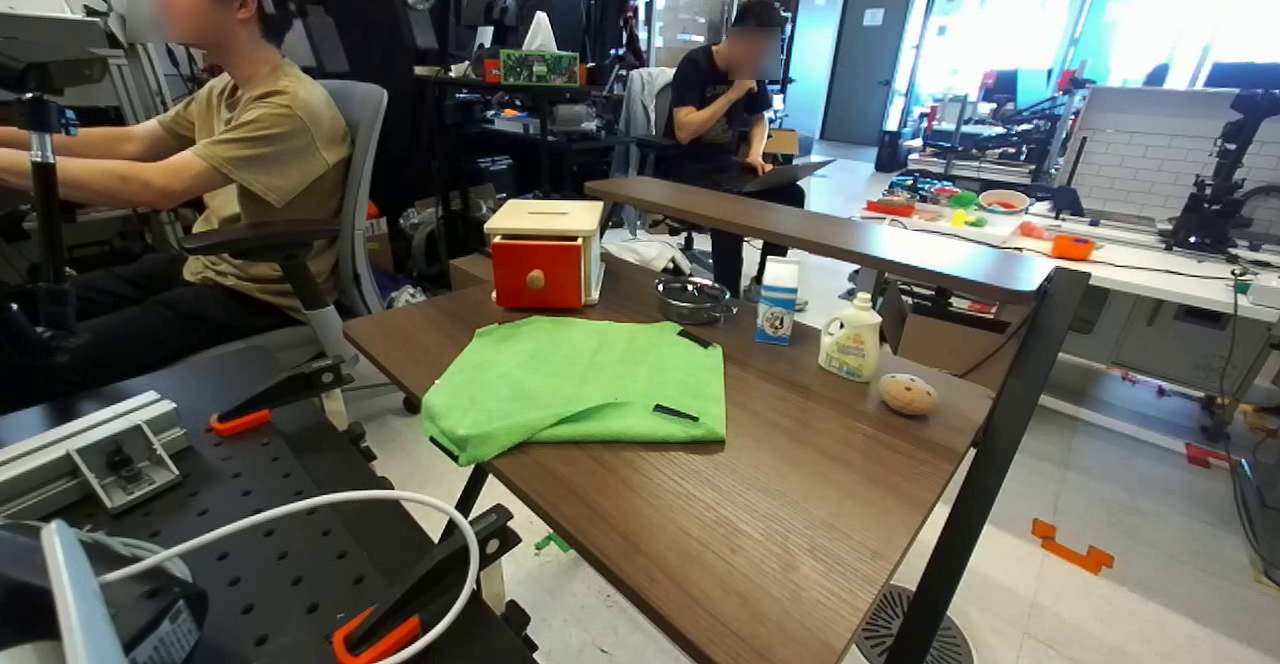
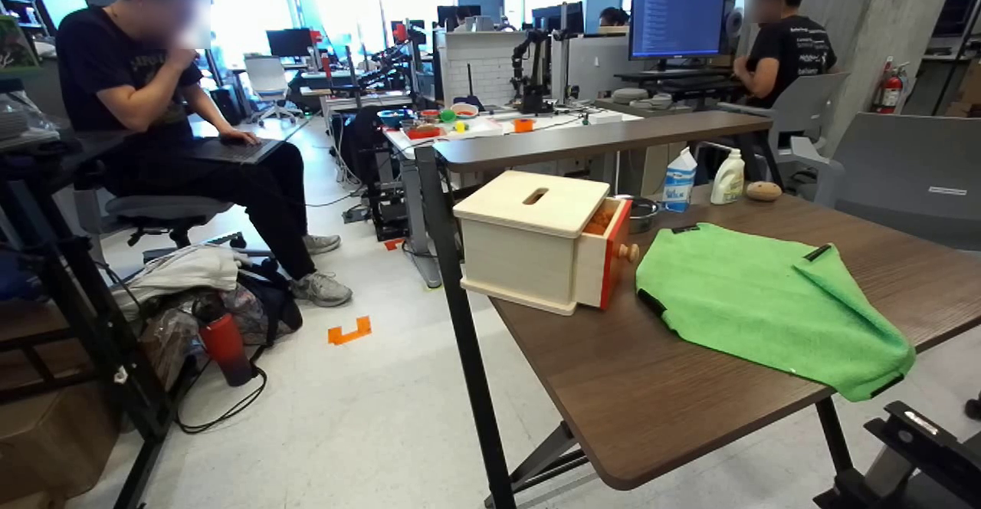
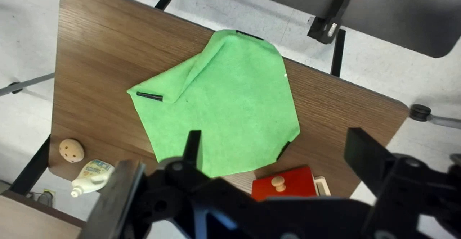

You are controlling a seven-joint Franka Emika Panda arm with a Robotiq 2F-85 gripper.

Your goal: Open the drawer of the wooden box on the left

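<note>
With tool [image 3: 275, 139] spread wide, hovers well clear of the red drawer [image 3: 295, 182], partly screening it in wrist view.

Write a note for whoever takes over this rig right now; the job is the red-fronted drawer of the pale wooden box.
Gripper: the black two-fingered gripper is open and holds nothing; it shows in the wrist view and one exterior view.
Things: the small wooden box with pale sides stands on the brown wood-grain table. Its red-fronted drawer, with a round wooden knob, faces the green cloth.
Done: the drawer is partly open; orange contents show in an exterior view.
Left: if it should open fully, probably close the gripper on the knob and pull toward the cloth; remaining travel cannot be told.
</note>
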